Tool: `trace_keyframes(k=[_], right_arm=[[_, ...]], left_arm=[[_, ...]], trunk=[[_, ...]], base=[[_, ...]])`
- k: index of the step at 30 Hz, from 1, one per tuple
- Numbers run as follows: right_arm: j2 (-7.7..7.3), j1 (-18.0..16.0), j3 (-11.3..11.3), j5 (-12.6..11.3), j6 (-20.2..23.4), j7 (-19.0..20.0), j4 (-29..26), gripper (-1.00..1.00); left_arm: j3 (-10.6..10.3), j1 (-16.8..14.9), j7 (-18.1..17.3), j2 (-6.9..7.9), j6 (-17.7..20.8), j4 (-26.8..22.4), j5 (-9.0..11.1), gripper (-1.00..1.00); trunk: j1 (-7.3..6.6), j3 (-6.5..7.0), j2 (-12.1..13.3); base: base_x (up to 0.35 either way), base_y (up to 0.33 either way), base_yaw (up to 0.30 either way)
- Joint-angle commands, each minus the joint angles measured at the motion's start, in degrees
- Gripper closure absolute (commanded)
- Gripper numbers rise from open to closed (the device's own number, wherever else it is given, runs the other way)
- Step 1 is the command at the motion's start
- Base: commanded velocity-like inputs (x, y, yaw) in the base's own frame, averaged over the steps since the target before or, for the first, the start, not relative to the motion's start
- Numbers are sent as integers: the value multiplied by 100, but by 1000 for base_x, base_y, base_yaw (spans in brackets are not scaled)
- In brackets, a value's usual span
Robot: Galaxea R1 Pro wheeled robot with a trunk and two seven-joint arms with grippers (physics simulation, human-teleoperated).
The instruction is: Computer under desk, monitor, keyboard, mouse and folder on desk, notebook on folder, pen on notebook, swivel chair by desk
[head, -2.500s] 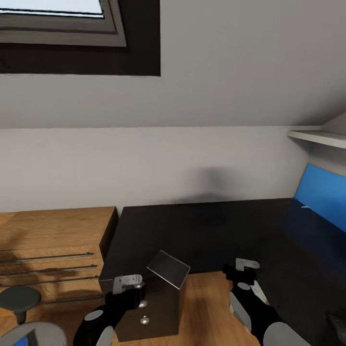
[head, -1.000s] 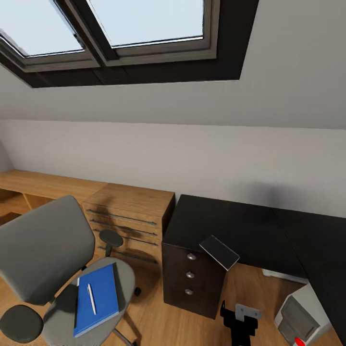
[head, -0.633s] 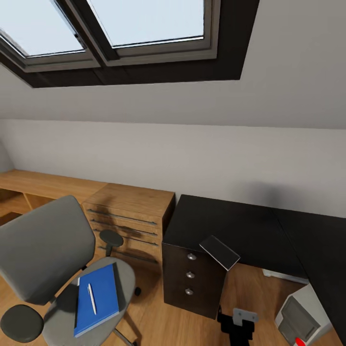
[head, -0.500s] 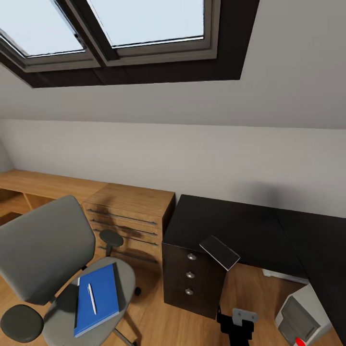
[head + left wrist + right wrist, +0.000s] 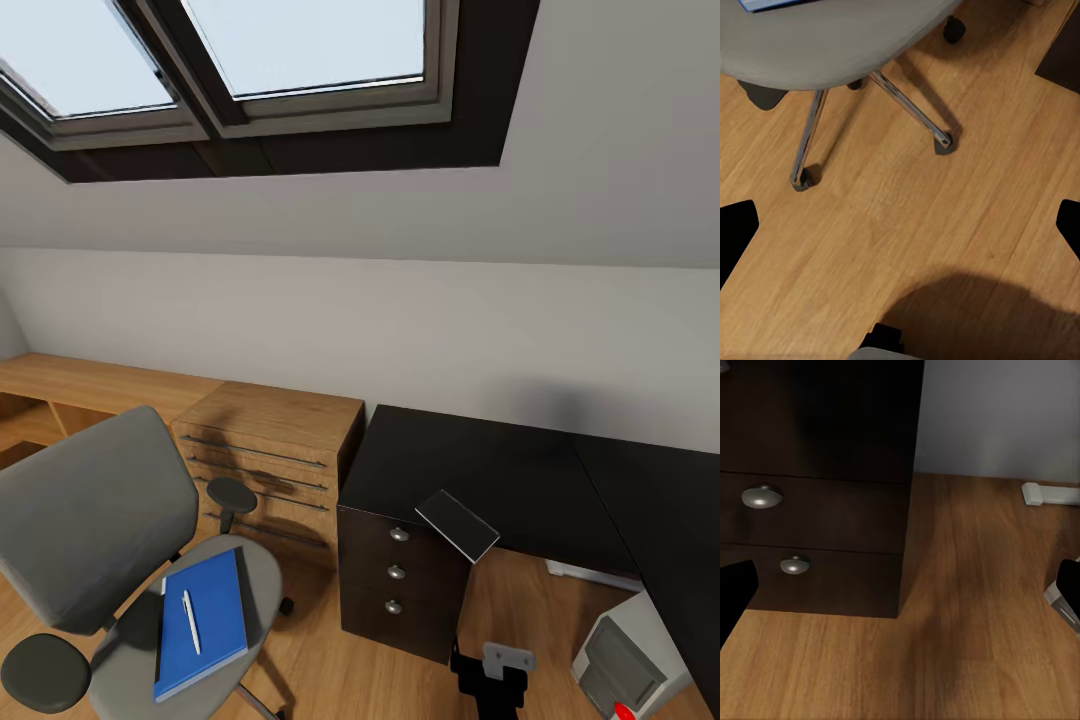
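Jaws first: on both wrist cameras the fingertips sit wide apart at the frame edges with nothing between them, so I log both sets of jaws as open and empty.

Head view: compared with 2.5 s ago the whole picture has swung right, so that was the camera turning, not the objects; over the last second nothing has shifted. The swivel chair [image 5: 110, 560] now sits near left, with the folder [image 5: 203, 620] flat on its seat and the pen [image 5: 190, 621] lying on the folder. The notebook [image 5: 457, 525] rests tilted on the near edge of the tabletop [image 5: 470, 470], above the drawer unit [image 5: 395, 580]. The computer [image 5: 625, 665] stands on the floor at near right. The right gripper [image 5: 495, 672] hangs low, in front of the drawers.

Left wrist view: chair star base [image 5: 870, 97] on the wooden floor [image 5: 915, 225].

Right wrist view: drawer knobs [image 5: 761, 496].

My judgement: folder pickup comes next.
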Motion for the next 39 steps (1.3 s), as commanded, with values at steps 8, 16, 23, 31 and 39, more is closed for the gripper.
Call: trace_keyframes(k=[8,16,23,31,39], right_arm=[[39,-6,51,-71,-11,-20,19,-100],[40,-6,52,-72,5,-20,20,-100],[40,-6,52,-73,29,-20,20,-100],[45,-4,55,-73,33,-20,20,-100],[48,-4,58,-73,35,-20,21,-100]], left_arm=[[-55,-6,40,7,-20,15,59,-100],[-50,-6,40,12,-14,18,61,-100],[-48,-6,40,13,-11,18,68,-100],[-48,-6,40,13,-10,18,70,-100],[-42,-6,49,13,-28,18,70,-100]], trunk=[[1,-8,-6],[1,-13,-6],[1,-41,-6],[1,-92,-6],[1,-146,-6]], base=[[-52,47,85],[-241,218,243],[-266,208,232],[-293,131,190],[-117,27,178]])
